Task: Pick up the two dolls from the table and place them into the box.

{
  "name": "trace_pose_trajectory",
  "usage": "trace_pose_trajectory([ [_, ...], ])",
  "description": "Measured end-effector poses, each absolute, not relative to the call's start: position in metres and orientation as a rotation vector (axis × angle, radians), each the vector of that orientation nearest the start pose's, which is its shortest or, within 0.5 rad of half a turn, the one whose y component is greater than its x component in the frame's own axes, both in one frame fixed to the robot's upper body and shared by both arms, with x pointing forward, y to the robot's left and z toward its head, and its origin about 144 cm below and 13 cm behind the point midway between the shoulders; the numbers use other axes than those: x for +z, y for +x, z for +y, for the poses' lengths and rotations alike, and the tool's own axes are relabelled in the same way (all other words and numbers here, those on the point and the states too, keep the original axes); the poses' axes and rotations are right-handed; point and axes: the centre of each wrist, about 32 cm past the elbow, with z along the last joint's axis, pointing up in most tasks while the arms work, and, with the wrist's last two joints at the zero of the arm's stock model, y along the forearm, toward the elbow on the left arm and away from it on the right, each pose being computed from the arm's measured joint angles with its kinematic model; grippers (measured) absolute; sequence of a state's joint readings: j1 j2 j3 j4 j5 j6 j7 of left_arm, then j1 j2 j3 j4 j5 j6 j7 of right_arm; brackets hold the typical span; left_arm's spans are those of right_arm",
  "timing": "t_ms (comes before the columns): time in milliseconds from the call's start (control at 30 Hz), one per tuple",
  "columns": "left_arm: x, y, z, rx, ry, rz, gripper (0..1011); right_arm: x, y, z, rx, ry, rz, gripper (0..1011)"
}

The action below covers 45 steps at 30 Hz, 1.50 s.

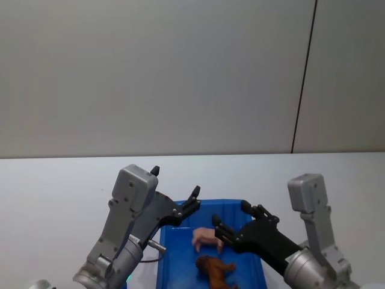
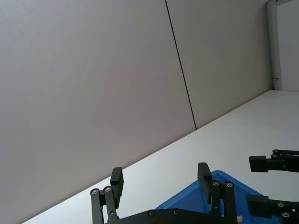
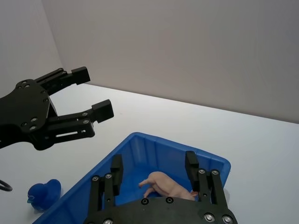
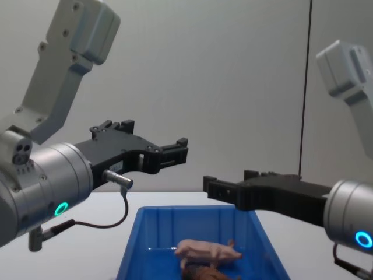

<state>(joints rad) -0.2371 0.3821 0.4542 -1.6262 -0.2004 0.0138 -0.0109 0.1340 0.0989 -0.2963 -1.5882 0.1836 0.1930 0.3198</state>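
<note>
Both dolls lie inside the blue box (image 1: 178, 260). The pale pink pig (image 1: 207, 238) lies nearer the far wall, and the dark reddish-brown doll (image 1: 216, 270) is just in front of it. My left gripper (image 1: 175, 182) hovers open and empty above the box's far left corner. Over the right side of the box, just above the pig, my right gripper (image 1: 231, 215) hangs open with nothing in it. The right wrist view shows the pig (image 3: 168, 185) between and below the right gripper (image 3: 154, 164). From the chest view the pig (image 4: 207, 249) and the brown doll (image 4: 201, 273) rest on the box floor.
The box stands on the white table (image 1: 54, 192), which runs to a grey wall behind. A small blue toy (image 3: 44, 193) sits on the table just outside the box, on its left-arm side. Open tabletop lies to the left, right and beyond.
</note>
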Motion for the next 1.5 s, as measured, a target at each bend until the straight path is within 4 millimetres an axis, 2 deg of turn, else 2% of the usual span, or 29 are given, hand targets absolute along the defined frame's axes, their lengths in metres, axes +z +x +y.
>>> trace_pose_trajectory([
  [100,1.204,0.492,0.198,1.124,0.061,-0.268,1003,1.184,0.485,-0.159,-0.947,-0.017,0.095,855],
  [133,1.204,0.492,0.198,1.124,0.061,-0.268,1003,1.185,0.486,-0.159,-0.951,-0.017,0.097,855],
  [200,1.204,0.492,0.198,1.124,0.061,-0.268,1003,1.185,0.486,-0.160,-0.960,-0.017,0.098,941],
  [300,1.204,0.492,0.198,1.124,0.061,-0.268,1003,1.187,0.486,-0.161,-0.991,-0.020,0.099,1001],
  [500,1.204,0.492,0.198,1.124,0.061,-0.268,1003,1.189,0.481,-0.166,-1.049,-0.029,0.101,1001],
  [933,1.204,0.492,0.198,1.124,0.061,-0.268,1003,1.188,0.457,-0.189,-1.199,-0.051,0.101,1001],
  [1500,1.207,0.486,0.205,1.144,0.108,-0.247,1003,1.187,0.444,-0.199,-1.269,-0.061,0.099,1001],
])
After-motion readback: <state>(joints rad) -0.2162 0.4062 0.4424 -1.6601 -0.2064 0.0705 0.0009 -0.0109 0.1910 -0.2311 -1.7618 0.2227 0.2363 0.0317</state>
